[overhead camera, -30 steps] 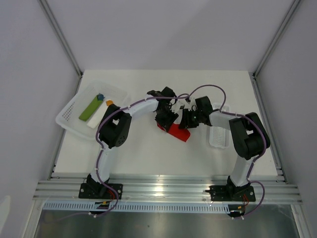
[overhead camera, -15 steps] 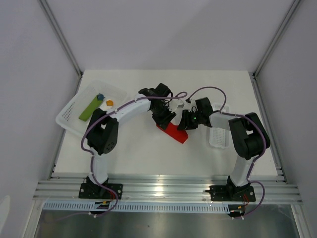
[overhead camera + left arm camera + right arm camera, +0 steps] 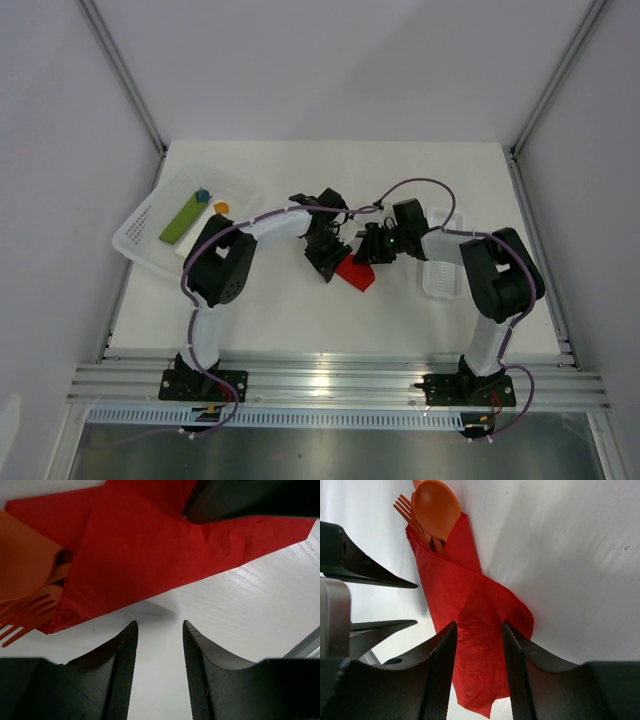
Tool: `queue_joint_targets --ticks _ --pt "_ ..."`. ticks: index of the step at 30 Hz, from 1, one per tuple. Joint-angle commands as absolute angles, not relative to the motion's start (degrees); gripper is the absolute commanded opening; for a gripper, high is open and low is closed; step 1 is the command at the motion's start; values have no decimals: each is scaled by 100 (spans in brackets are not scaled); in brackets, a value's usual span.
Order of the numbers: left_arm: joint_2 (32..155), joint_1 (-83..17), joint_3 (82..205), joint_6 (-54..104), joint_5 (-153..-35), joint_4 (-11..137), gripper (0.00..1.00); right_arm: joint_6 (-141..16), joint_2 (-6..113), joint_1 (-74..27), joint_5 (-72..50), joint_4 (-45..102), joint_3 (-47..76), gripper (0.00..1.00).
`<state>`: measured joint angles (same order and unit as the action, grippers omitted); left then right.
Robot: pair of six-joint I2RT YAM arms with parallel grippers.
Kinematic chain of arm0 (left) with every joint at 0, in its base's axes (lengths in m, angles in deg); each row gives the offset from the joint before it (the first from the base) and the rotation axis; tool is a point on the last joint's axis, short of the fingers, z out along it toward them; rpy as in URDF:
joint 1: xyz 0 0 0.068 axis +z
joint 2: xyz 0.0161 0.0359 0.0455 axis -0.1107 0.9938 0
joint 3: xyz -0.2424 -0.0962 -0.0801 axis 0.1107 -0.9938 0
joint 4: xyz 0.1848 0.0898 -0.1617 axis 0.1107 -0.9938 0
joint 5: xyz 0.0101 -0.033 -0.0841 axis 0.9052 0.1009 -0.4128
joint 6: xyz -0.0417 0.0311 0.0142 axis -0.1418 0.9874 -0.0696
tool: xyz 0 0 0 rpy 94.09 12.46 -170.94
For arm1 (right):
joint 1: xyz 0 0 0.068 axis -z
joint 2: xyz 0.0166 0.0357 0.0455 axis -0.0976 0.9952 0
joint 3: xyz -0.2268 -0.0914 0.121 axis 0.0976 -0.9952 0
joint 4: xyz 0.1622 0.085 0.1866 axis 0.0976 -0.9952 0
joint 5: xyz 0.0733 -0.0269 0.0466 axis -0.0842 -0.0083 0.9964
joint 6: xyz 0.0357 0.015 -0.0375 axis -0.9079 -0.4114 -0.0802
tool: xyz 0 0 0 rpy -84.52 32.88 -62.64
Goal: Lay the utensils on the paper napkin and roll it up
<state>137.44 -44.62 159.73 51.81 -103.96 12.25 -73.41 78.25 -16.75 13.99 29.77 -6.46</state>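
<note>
The red paper napkin (image 3: pixel 355 272) lies on the table, folded loosely over the orange utensils. In the right wrist view the napkin (image 3: pixel 470 615) is a rough wrap with the spoon (image 3: pixel 437 507) and fork tines (image 3: pixel 406 507) sticking out of its far end. My right gripper (image 3: pixel 479 625) is open, its jaws straddling the napkin's near part. My left gripper (image 3: pixel 159 625) is open and empty, low over bare table just short of the napkin's edge (image 3: pixel 150 555); fork tines (image 3: pixel 27 615) show at its left. In the top view the left gripper (image 3: pixel 325 262) and right gripper (image 3: pixel 366 250) flank the napkin.
A white basket (image 3: pixel 135 238) at the left holds a green bar (image 3: pixel 182 218), a small blue block (image 3: pixel 202 196) and an orange block (image 3: pixel 221 208). A white tray (image 3: pixel 441 276) lies at the right, next to the right arm.
My left gripper has moved from the napkin's far side towards the near edge, to its left side. The napkin now looks shorter and more folded. The right gripper has shifted slightly.
</note>
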Motion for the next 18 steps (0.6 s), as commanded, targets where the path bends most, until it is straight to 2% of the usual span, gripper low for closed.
queue_joint_targets --ticks 1,18 --pt "13869 -4521 16243 4881 -10354 1471 45 -7319 7941 -1795 1372 2838 -849 47" --pt "14291 -4319 16744 4511 -10469 1304 44 -7802 8328 -1997 2127 3629 -1034 49"
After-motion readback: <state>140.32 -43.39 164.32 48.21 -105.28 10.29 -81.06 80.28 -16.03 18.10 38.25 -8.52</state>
